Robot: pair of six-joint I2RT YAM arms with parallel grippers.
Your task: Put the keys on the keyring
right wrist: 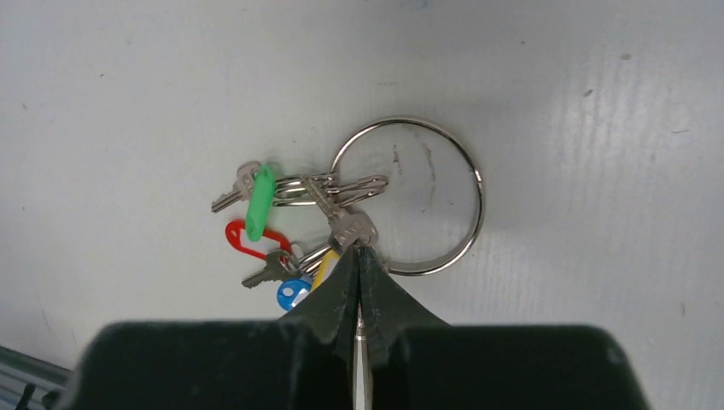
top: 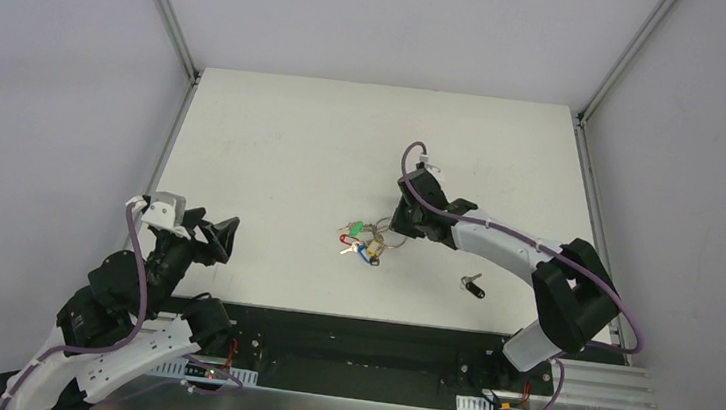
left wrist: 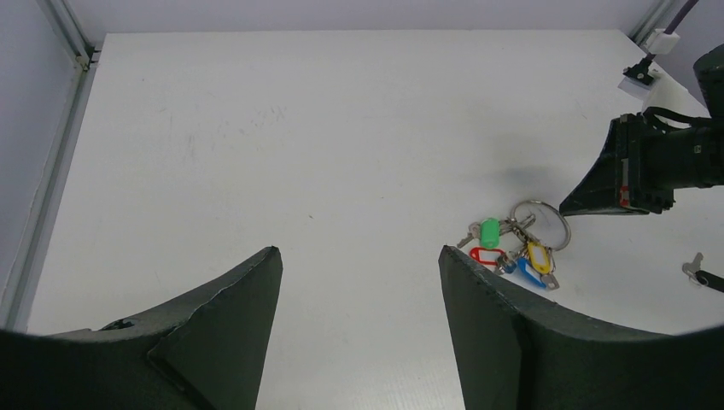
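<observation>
The large metal keyring (right wrist: 408, 196) lies flat on the white table with a bunch of keys at its left side. The green-headed key (right wrist: 258, 202) lies in that bunch, by small linked rings at the big ring's rim. My right gripper (right wrist: 359, 253) is shut, its tips pinched together in the air above the ring, near a plain silver key (right wrist: 352, 229). The black-headed key (top: 473, 287) lies alone on the table, to the right of the ring and nearer the front edge; it also shows at the edge of the left wrist view (left wrist: 705, 276). My left gripper (left wrist: 359, 254) is open and empty, far left of the bunch (top: 365, 241).
Red-headed (right wrist: 242, 237), blue-headed (right wrist: 293, 293) and yellow-headed (left wrist: 538, 256) keys lie in the same bunch. Metal frame rails run along the table's left (top: 172, 146) and right (top: 592, 187) edges. A black strip (top: 366, 341) lines the front edge between the arm bases.
</observation>
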